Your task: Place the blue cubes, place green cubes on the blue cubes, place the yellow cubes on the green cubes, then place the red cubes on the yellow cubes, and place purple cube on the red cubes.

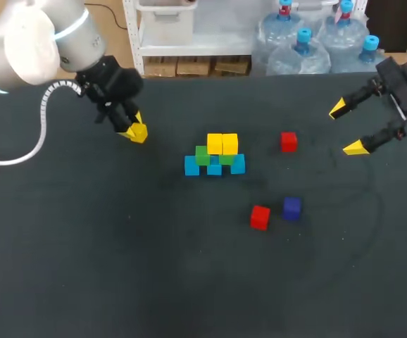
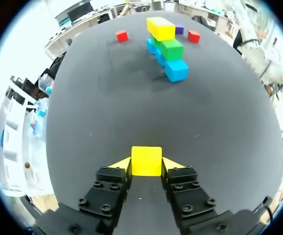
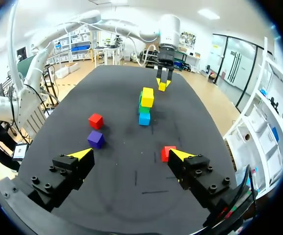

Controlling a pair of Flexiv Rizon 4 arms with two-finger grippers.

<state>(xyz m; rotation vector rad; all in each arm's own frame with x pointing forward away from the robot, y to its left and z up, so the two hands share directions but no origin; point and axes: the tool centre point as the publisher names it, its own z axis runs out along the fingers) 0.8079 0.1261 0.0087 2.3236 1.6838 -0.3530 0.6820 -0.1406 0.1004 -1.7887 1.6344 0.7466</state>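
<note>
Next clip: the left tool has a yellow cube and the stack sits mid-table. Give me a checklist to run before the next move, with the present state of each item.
1. The left tool is shut on the held yellow cube, gripped from both sides: ok.
2. The stack stands with blue at the bottom, green above, two yellow on top: ok.
3. Free green surface for the held yellow cube: cannot tell.
4. The table between left tool and stack is free of things: ok.
5. The right tool is open, off to the stack's side: ok.
6. The red cubes and purple cube lie loose, apart from the stack: ok.
</note>
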